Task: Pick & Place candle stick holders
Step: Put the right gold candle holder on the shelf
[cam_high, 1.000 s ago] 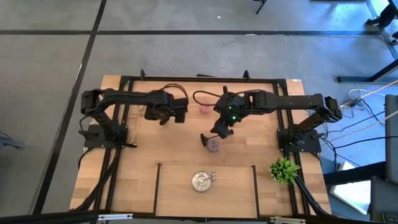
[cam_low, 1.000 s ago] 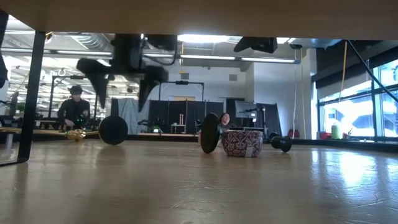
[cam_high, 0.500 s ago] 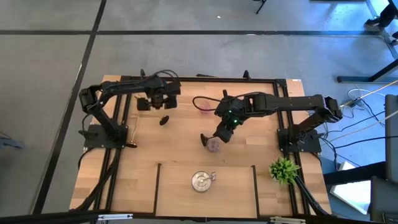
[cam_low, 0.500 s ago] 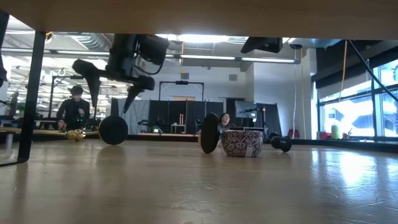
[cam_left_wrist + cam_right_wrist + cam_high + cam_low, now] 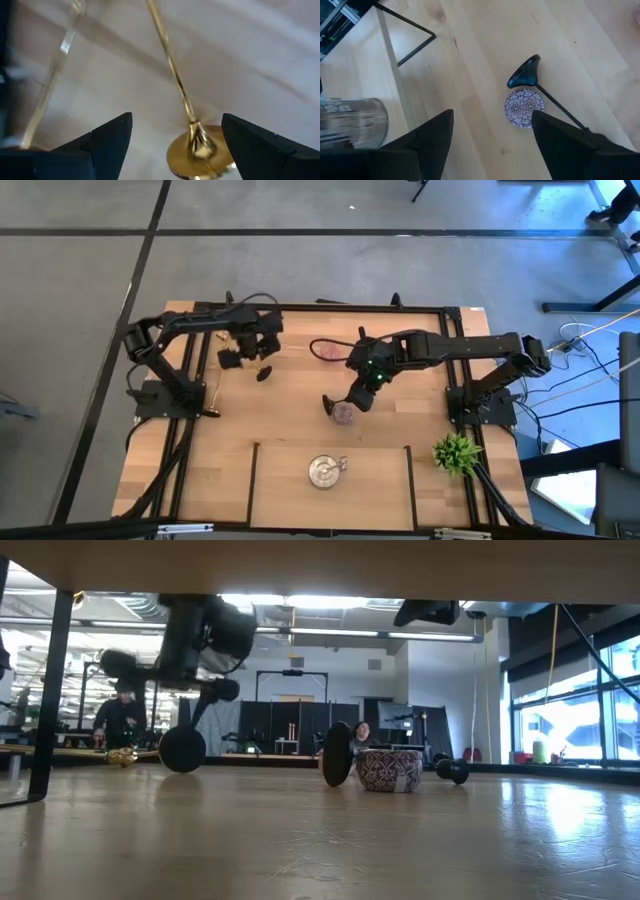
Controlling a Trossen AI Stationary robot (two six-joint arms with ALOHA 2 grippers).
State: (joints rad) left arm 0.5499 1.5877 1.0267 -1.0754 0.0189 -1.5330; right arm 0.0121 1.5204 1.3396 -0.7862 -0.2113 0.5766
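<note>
1. High view: the table (image 5: 290, 470) fills the middle of the frame, with the left arm in from the left edge and the right arm in from the right.
2. Left gripper (image 5: 243, 348) sits upper left of centre, with a small dark holder (image 5: 264, 372) on the wood just below and right of it.
3. Right gripper (image 5: 360, 395) is near centre. The patterned holder (image 5: 343, 414) lies just lower left of it, touching the stemmed holder (image 5: 329, 403) on its left.
4. Another round holder (image 5: 329, 351) sits up above, near the table's back edge.
5. The shiny holder (image 5: 323, 471) rests bottom centre.
6. The plant (image 5: 456, 452) is at lower right.
</note>
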